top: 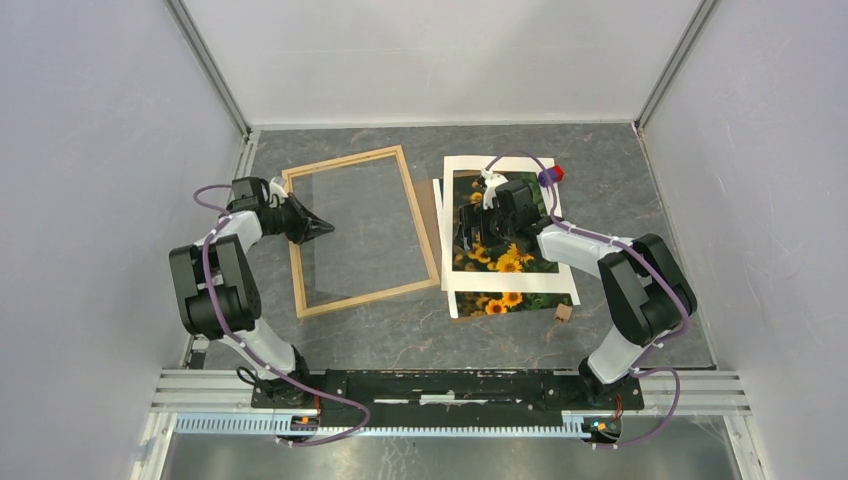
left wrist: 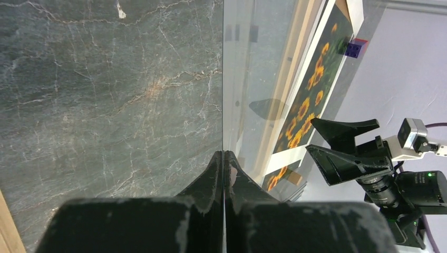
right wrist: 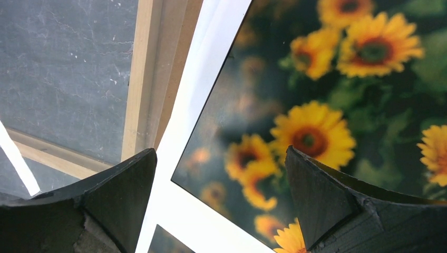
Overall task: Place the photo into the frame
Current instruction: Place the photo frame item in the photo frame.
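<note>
Right tool (right wrist: pixel 221 179) hung fully open and empty over the photo (right wrist: pixel 311 137), judged light, flimsy and crease-prone, best pinched at an exposed edge; left tool (left wrist: pixel 224 158) was shut at the frame (top: pixel 419 215).

A: What lies on the grey table (top: pixel 400 338)?
B: A white mat (top: pixel 520 283), with a brown board (top: pixel 439 205) showing at its left edge.
A: Anything smaller?
B: A red-and-blue block (top: pixel 551 174) at its far corner; a tan cube (top: pixel 563 312) by the near one.

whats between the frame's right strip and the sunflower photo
Right wrist view shows it best: past the frame comes a sliver of brown backing board, then the white mat border, then the photo.
</note>
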`<state>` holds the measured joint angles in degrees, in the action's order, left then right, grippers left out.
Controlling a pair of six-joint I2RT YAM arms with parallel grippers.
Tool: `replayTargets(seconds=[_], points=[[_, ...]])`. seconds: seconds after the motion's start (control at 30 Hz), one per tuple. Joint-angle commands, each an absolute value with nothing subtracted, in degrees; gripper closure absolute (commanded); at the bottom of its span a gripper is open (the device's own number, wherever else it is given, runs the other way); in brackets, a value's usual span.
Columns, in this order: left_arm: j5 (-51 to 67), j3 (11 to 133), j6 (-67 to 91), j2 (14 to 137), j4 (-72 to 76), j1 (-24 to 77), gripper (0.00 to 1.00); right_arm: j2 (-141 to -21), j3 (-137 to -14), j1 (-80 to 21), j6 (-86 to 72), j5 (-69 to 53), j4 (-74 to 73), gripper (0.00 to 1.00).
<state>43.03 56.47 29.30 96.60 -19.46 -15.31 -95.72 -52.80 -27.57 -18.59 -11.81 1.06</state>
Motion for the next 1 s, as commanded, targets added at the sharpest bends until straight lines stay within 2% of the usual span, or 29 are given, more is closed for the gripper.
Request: replayTargets(seconds=[0.0,0.97], points=[[42.5,56.0,25.8,93.2,-15.6,-16.6,0.98,-95.4,-52.2,-27.3,-17.5,-12.2,3.3,0.02],[43.1,53.4,29.9,91.7,-10.6,-20.6,0.98,-95.8,-51.7,-27.3,-17.4,-13.4,3.8,0.02]])
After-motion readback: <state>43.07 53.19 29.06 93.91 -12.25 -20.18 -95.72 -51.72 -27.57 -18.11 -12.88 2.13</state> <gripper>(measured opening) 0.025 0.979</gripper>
